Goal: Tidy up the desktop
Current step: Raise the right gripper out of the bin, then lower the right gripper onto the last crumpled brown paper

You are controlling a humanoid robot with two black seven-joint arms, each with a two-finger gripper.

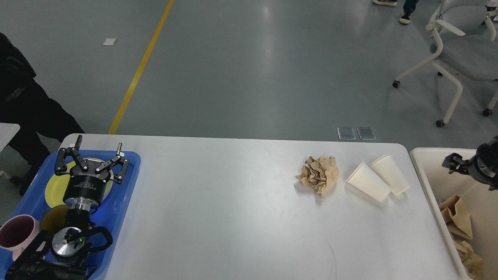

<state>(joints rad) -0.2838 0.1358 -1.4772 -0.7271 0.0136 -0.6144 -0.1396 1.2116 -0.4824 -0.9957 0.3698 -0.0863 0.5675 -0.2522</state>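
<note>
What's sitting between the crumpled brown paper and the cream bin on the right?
Two white paper cups, side by side on the desktop, between the paper and the bin, in the head view.

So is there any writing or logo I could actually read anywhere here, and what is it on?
White lettering on the black body of the left gripper: too small and blurred to read.
White marks on the dark clothing at the left edge: blurred, not readable.
The paper cups, crumpled paper, blue tray, cream bin and desktop: no text that I can see.
Nothing here can be quoted with confidence.
</note>
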